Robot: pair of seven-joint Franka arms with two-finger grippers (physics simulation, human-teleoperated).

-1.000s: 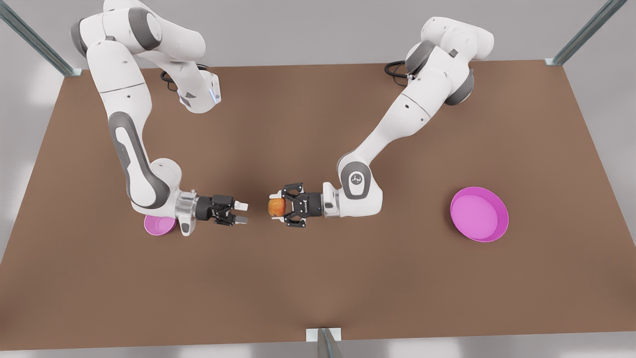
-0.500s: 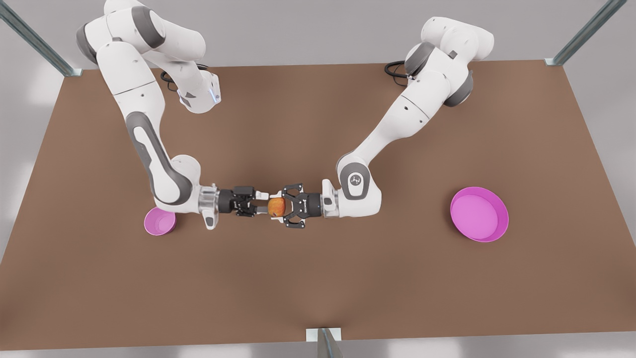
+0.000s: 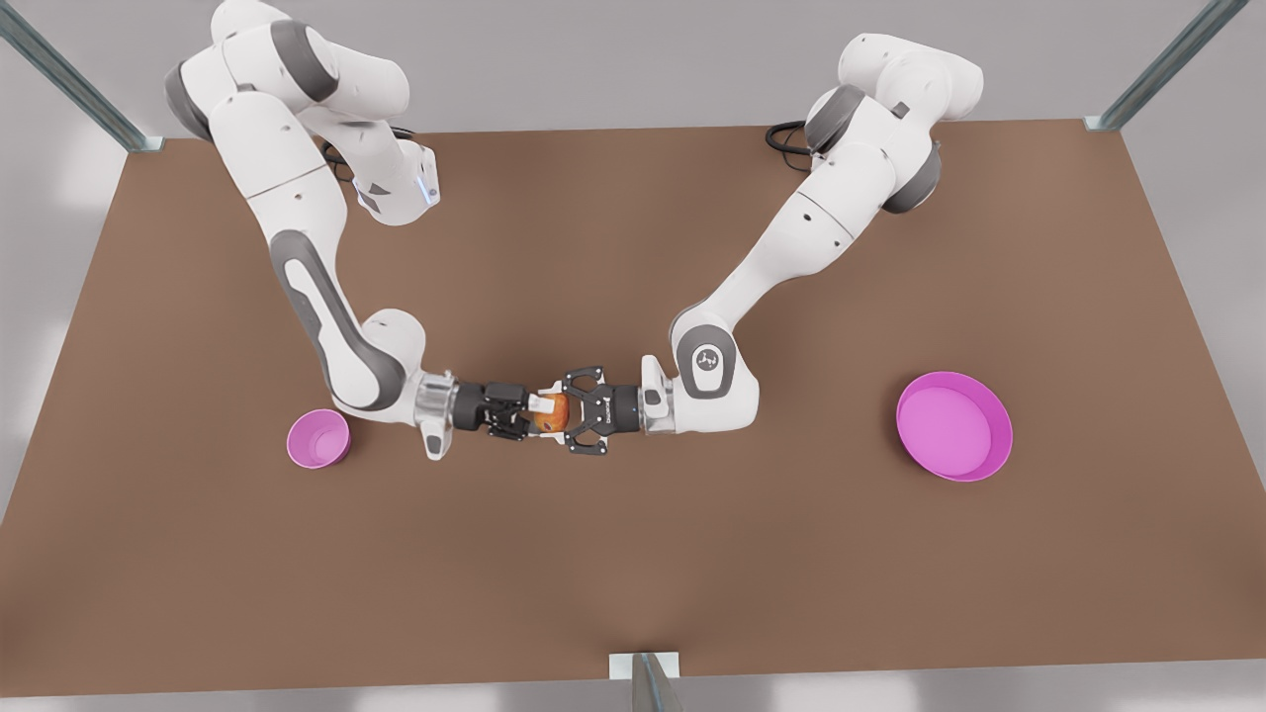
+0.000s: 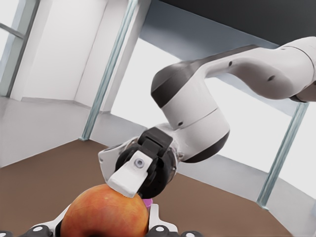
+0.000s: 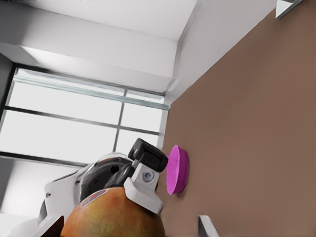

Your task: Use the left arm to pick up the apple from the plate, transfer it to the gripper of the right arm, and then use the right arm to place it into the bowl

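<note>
Jaws of the left gripper (image 3: 566, 415) are clamped on the apple (image 3: 552, 415), which we see held in the air above the middle of the desk (image 3: 692, 574), well apart from both dishes. Jaws of the right gripper (image 3: 534, 415) lie around the same apple from the opposite side, so the two grippers meet nose to nose; in the left wrist view one white pad sits on the top of the fruit, yet we cannot tell whether those jaws are pressing it or merely spread about it. A second ago the right gripper stood well short of the apple, toward the front view's left, with its wrist covering part of the bowl (image 3: 316, 440); half a second ago its tips had only just reached the fruit. Now the right arm (image 3: 316, 287) has stretched further toward the centre and the bowl shows whole, near that arm's wrist. We find the left arm (image 3: 791, 247), the apple and the plate (image 3: 999, 435) where they were in both earlier pictures, the plate lying bare on the front view's right. Under it all we see a plain, matt brown desk, with soft shadows beneath the arms. Metal posts (image 3: 1162, 69) rise at its far corners, another stands at the middle of the near edge, and black cables (image 3: 781, 138) curl at the arm bases. Round the desk we see pale grey walls, and the right wrist view shows a broad, bright window (image 5: 74, 128) with dark bars.
</note>
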